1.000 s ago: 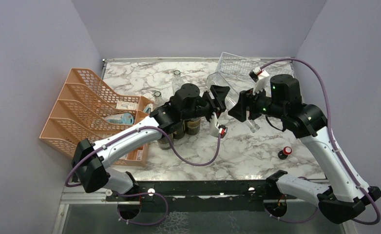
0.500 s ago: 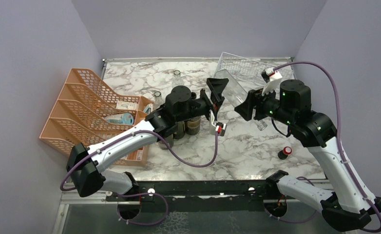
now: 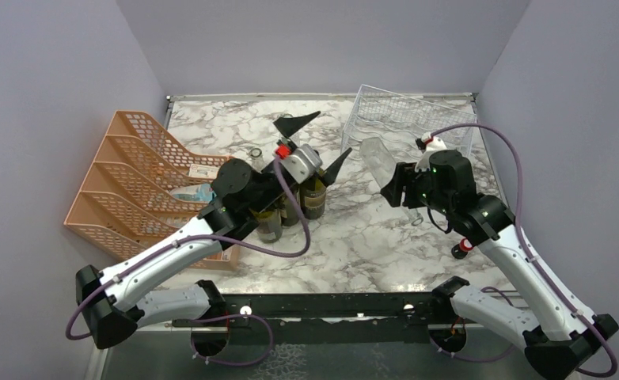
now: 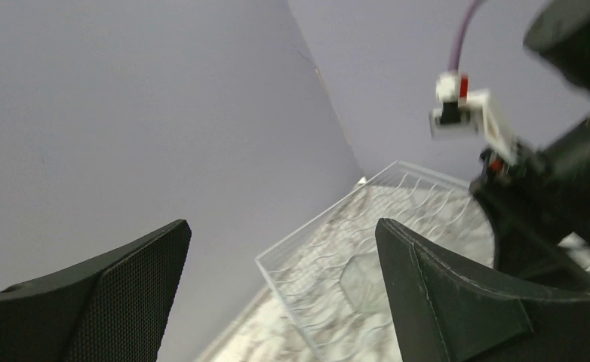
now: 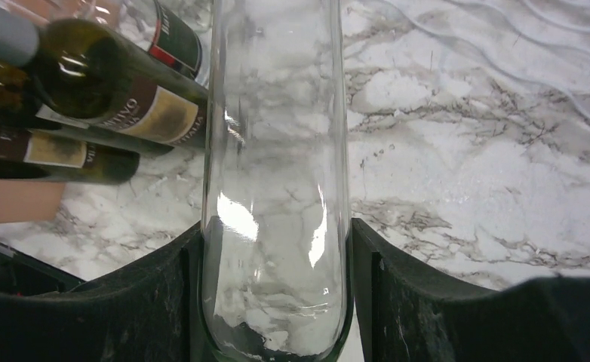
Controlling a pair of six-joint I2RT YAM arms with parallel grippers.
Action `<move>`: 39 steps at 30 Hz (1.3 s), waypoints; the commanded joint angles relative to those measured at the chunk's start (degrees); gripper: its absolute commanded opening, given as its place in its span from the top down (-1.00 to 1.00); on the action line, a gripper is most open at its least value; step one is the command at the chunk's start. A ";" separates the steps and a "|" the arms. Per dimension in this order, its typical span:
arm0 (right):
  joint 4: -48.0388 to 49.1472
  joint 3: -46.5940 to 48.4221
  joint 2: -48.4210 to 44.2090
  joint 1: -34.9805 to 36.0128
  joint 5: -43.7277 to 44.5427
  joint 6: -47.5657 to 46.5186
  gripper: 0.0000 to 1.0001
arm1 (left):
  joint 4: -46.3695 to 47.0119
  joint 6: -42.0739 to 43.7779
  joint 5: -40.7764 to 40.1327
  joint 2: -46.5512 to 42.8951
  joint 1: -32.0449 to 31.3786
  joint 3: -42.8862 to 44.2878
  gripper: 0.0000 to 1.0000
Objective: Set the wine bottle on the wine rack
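Observation:
A clear glass wine bottle point(image 3: 376, 158) point(image 5: 277, 151) hangs tilted above the marble table. My right gripper point(image 3: 399, 188) point(image 5: 277, 302) is shut on its body, one black finger on each side. The bottle's base points toward the silvery wire wine rack point(image 3: 405, 117) point(image 4: 318, 260) at the back right, and faintly shows in the left wrist view as a clear base point(image 4: 361, 283) in front of the rack. My left gripper point(image 3: 320, 142) point(image 4: 277, 294) is open wide and empty, left of the bottle and apart from it, above the dark bottles.
Several dark labelled bottles point(image 3: 290, 207) point(image 5: 118, 98) stand in a cluster at table centre, under the left wrist. An orange mesh organizer point(image 3: 132, 178) fills the left side. A small red-capped object point(image 3: 465, 247) lies near the right arm. Lavender walls enclose the table.
My left gripper has opened, come away from the bottle and swung back to the left, turning over. The right gripper keeps the bottle and has shifted slightly toward the front.

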 commanded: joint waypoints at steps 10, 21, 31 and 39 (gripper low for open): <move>24.01 -16.04 2.45 0.21 -6.60 3.71 0.98 | -17.29 -34.41 -9.62 -15.31 -0.18 -2.14 -0.98; 46.36 -25.02 11.40 0.21 1.48 9.52 0.98 | -24.63 -35.40 -14.31 -22.03 -0.18 -3.23 -0.98; 60.07 -27.68 19.27 0.16 8.49 12.62 0.98 | -25.47 -30.37 -16.43 -24.13 -0.19 -4.60 -0.98; 62.25 -21.80 29.58 0.20 14.28 16.32 0.98 | -22.99 -30.46 -15.45 -25.28 -0.18 -7.58 -0.98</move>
